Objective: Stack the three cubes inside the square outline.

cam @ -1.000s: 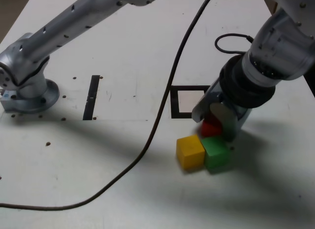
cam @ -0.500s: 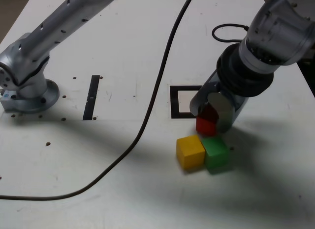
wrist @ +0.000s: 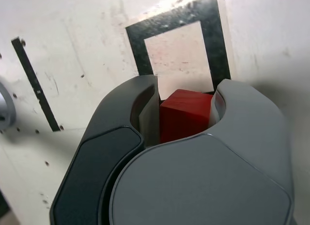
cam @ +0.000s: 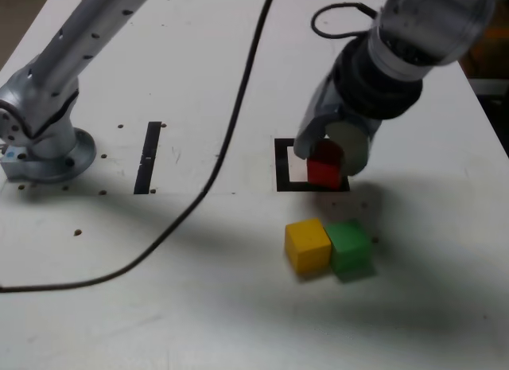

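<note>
Soft, fairly dim light, with broad blurred shadows on the white table [cam: 119, 306] in the exterior view. The wrist view shows bright glare beside the black square outline [wrist: 219, 38]; the gripper [cam: 332, 159] looks slightly blurred in the exterior view.

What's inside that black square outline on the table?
Inside the outline is only bare white surface where it shows. The red cube, held between the fingers, and the fingers themselves cover the rest, so I can't see what lies there.
</note>
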Robot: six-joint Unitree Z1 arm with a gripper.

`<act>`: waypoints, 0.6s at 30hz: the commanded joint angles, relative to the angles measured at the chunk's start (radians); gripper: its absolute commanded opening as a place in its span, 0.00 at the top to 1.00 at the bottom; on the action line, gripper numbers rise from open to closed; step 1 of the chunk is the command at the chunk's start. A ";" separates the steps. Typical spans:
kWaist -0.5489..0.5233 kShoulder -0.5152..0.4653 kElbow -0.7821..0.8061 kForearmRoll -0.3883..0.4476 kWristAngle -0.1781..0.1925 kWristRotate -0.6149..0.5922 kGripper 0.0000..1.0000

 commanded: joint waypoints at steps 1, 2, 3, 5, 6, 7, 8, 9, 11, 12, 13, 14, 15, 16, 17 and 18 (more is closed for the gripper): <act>0.001 -0.020 0.019 0.021 0.006 -0.054 1.00; 0.001 -0.023 0.029 0.021 0.008 -0.090 1.00; 0.000 -0.025 0.037 0.021 0.009 -0.116 1.00; 0.000 -0.028 0.048 0.021 0.012 -0.154 1.00; -0.001 -0.030 0.053 0.020 0.014 -0.171 1.00; -0.001 -0.032 0.057 0.020 0.017 -0.186 1.00; 0.001 -0.034 0.063 0.020 0.021 -0.200 1.00; 0.003 -0.036 0.069 0.020 0.023 -0.208 1.00; 0.011 -0.040 0.081 0.019 0.027 -0.219 1.00; 0.017 -0.042 0.088 0.019 0.028 -0.222 1.00; 0.024 -0.044 0.095 0.018 0.028 -0.225 1.00; 0.031 -0.046 0.101 0.017 0.028 -0.226 1.00; 0.039 -0.048 0.110 0.016 0.027 -0.226 1.00; 0.045 -0.050 0.116 0.014 0.025 -0.226 1.00; 0.049 -0.051 0.122 0.012 0.022 -0.226 1.00; 0.052 -0.051 0.129 0.007 0.019 -0.227 1.00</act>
